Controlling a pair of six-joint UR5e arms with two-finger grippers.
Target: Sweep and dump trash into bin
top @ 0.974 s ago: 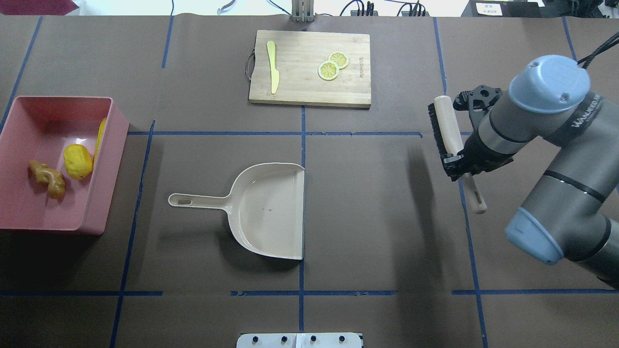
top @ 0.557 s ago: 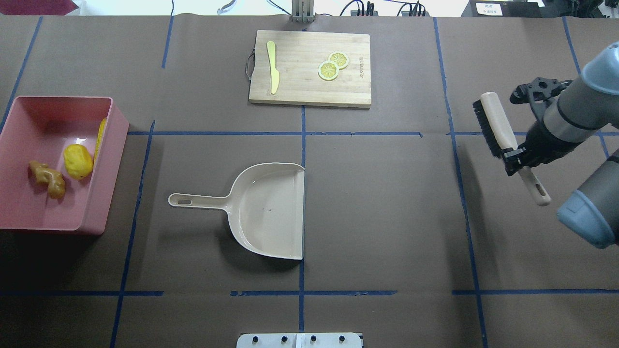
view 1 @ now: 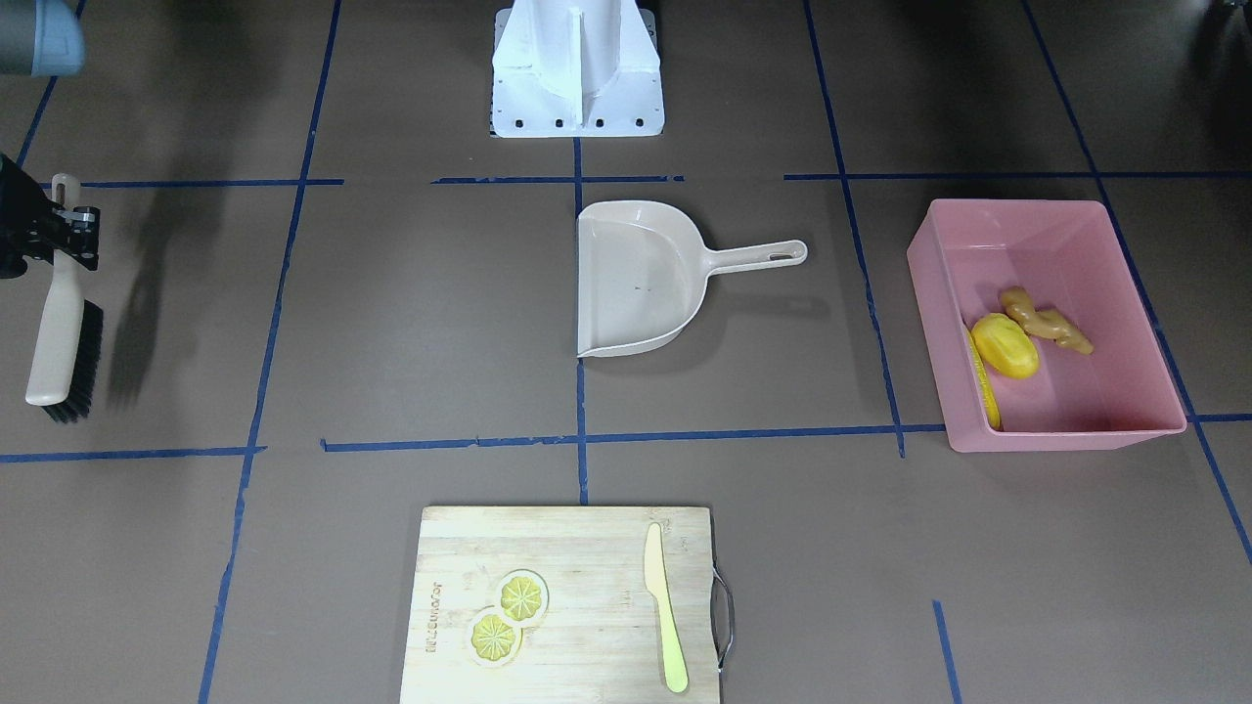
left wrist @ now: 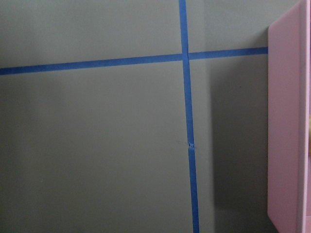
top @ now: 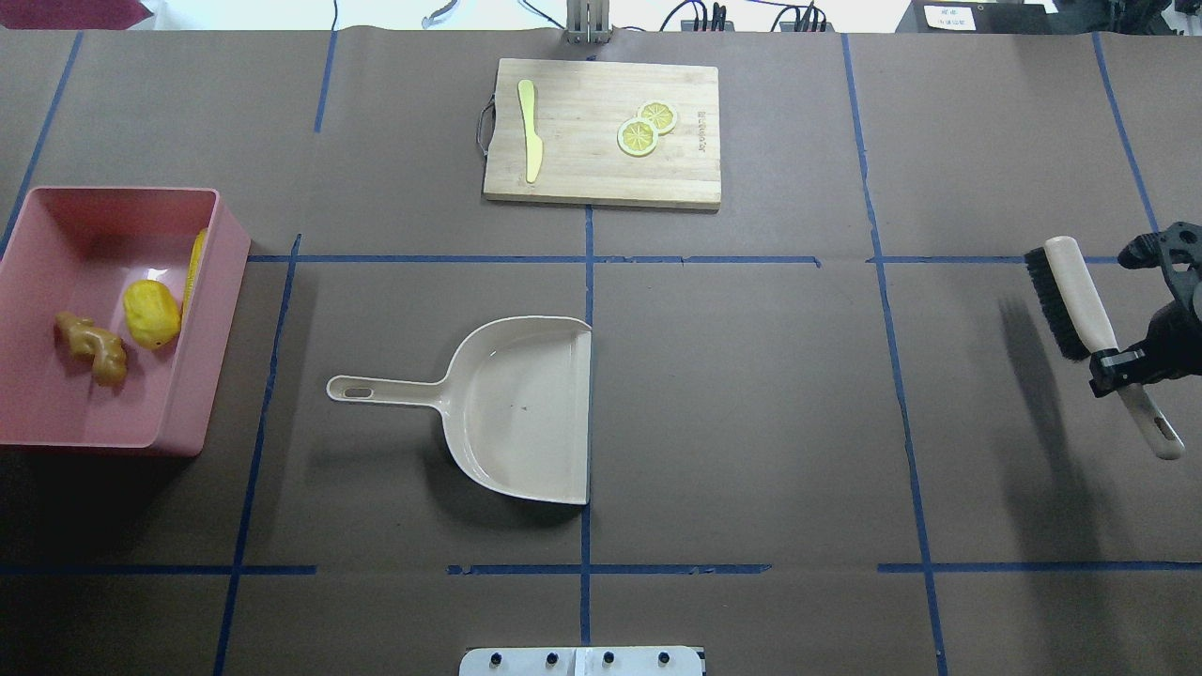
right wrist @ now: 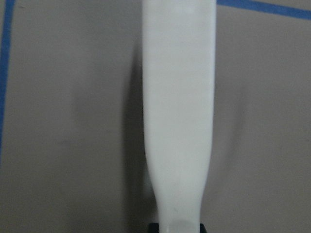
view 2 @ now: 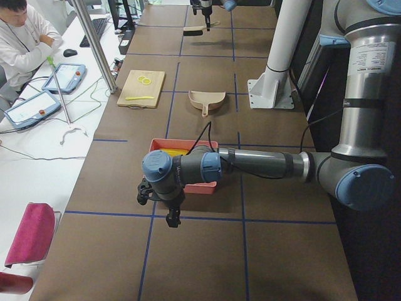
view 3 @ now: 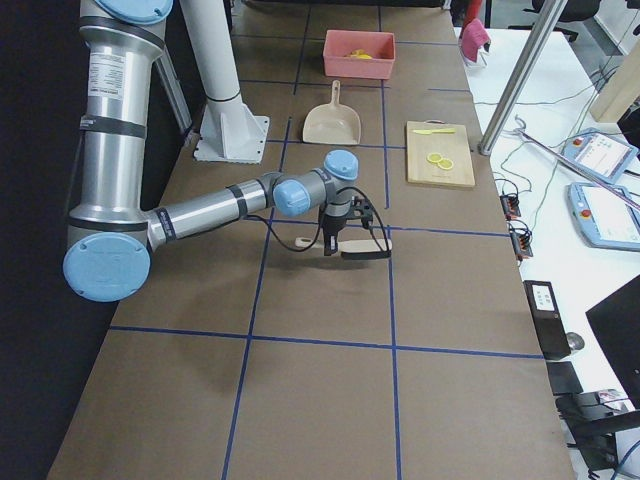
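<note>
Pink bin [top: 211,357] has all the trash [top: 152,314] | right gripper [top: 1119,362] grips brush [top: 1078,291]: lay it down softly, flat | left gripper [view 2: 172,219]: can't tell

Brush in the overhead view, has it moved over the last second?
Yes. The brush, held by the right end effector, has moved right, farther from the cutting board.

Bin [top: 211,329] at robot's L end of counter [top: 751,376]; corn [top: 195,268], lump [top: 151,314], ginger [top: 92,347] inside, corn along the wall nearest centre. Dustpan [top: 526,413] mid-counter, handle twd bin. Board [top: 601,169] beyond it: knife [top: 531,131] L, slices [top: 646,130] R. Brush [top: 1080,300] far R, in right gripper [top: 1117,361].
</note>
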